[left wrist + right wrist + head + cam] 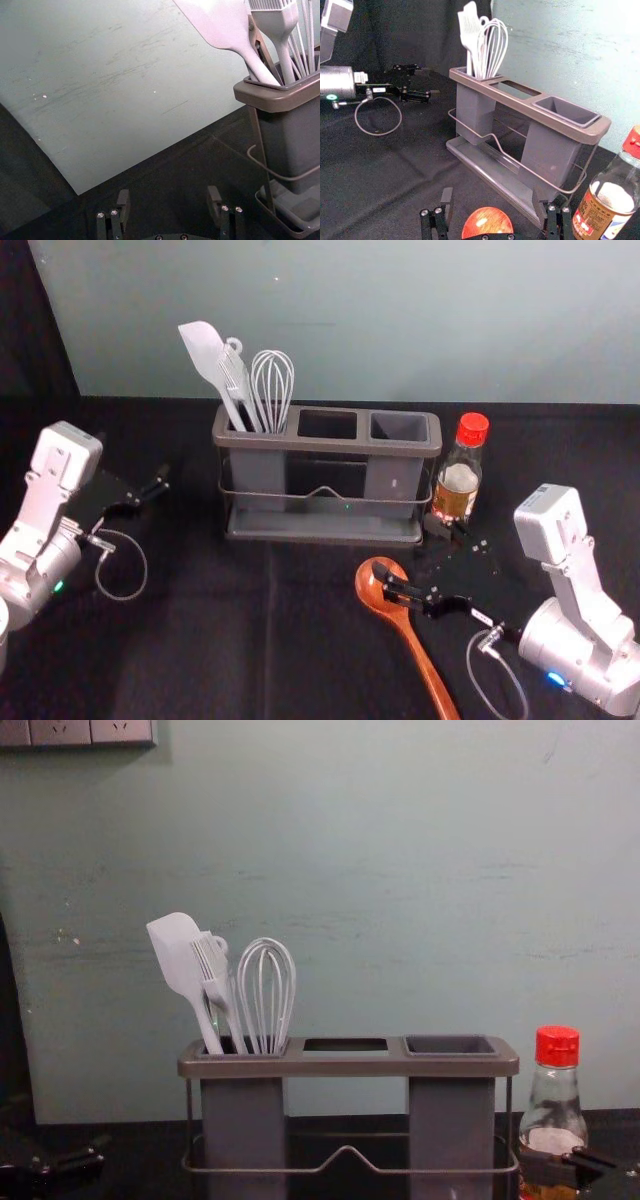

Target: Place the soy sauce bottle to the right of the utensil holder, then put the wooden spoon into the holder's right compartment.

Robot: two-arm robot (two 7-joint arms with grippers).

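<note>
The soy sauce bottle [459,472] stands upright just right of the utensil holder [322,523]; the chest view also has the bottle [553,1120] beside the holder's right end. The wooden spoon [420,665] lies on the table in front, bowl toward the holder. My right gripper [406,548] is open above the bowl end, its fingers spread and holding nothing. In the right wrist view, the spoon's bowl [487,223] appears below the right gripper [493,197]. My left gripper [148,494] is parked at the left, open; its wrist view has the left gripper [169,196] with nothing between its fingers.
A white spatula [205,352], a brush and a whisk [272,380] stand in the holder's left compartment. Its right compartment [566,111] holds nothing. A pale wall [350,900] rises behind the black-covered table.
</note>
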